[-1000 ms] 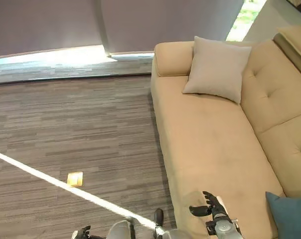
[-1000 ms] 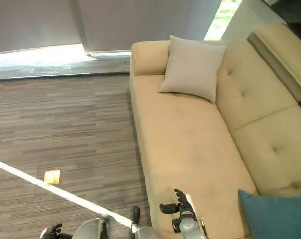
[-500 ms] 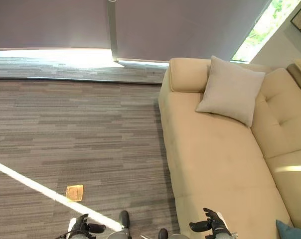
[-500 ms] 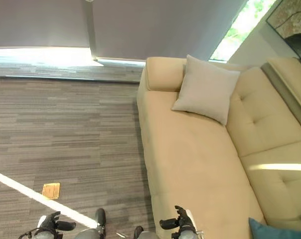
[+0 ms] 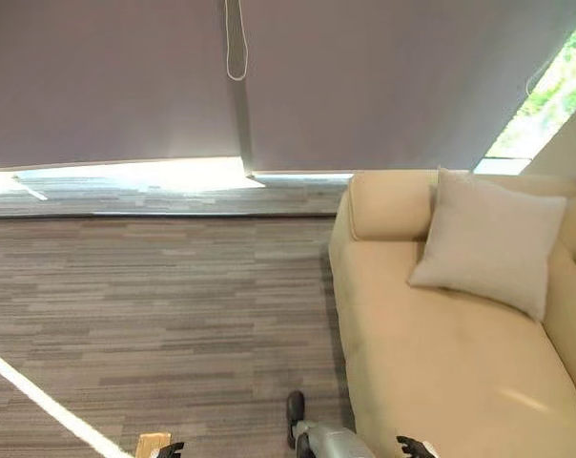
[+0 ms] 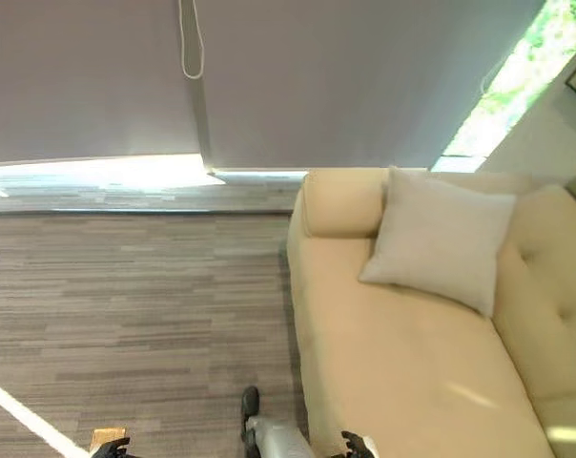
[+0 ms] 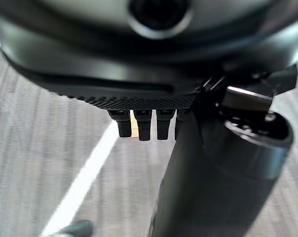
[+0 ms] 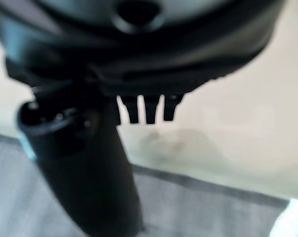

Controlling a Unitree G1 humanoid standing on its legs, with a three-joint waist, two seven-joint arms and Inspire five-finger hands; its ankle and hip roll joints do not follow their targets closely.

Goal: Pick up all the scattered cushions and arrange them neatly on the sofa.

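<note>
While both hands (image 7: 149, 123) (image 8: 144, 111) hang straight-fingered and empty, a pale grey square cushion (image 5: 486, 239) leans on the beige fabric sofa (image 5: 441, 363).
Striped grey carpet (image 5: 154, 305) lies beside the sofa; a small tan floor plate (image 5: 153, 444) sits well off it.

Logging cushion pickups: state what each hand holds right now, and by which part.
Nothing is held. The left hand hangs with straight fingers over the striped grey carpet; the right hand likewise over the tan fabric sofa.

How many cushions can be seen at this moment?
1. A beige cushion leans against the backrest at the armrest end of the sofa. Others may lie outside the view.
</note>
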